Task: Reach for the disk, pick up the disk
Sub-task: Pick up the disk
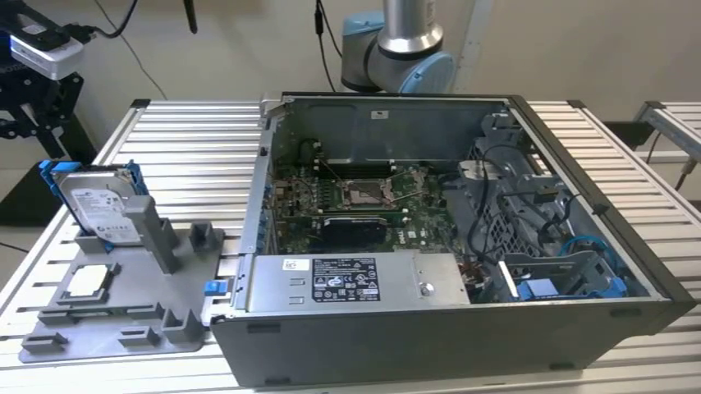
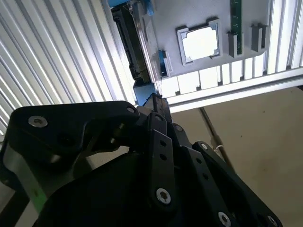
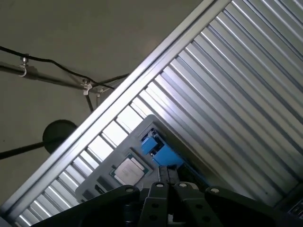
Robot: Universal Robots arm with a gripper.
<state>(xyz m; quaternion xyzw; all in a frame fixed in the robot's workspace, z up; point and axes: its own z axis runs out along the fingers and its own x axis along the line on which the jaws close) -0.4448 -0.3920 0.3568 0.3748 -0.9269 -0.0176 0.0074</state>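
The disk (image 1: 98,205) stands ungrasped in the grey holder (image 1: 153,291) at the exterior view's left. The gripper (image 3: 167,171) hovers above it, jaws together, holding nothing.

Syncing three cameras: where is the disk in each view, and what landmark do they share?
Exterior view: the disk stands upright in the grey holder, at the exterior view's left.
Second wrist view: the disk, edge-on, beside the square chip.
First wrist view: the disk, its blue frame next to the square chip.
Shared landmark: the square chip.
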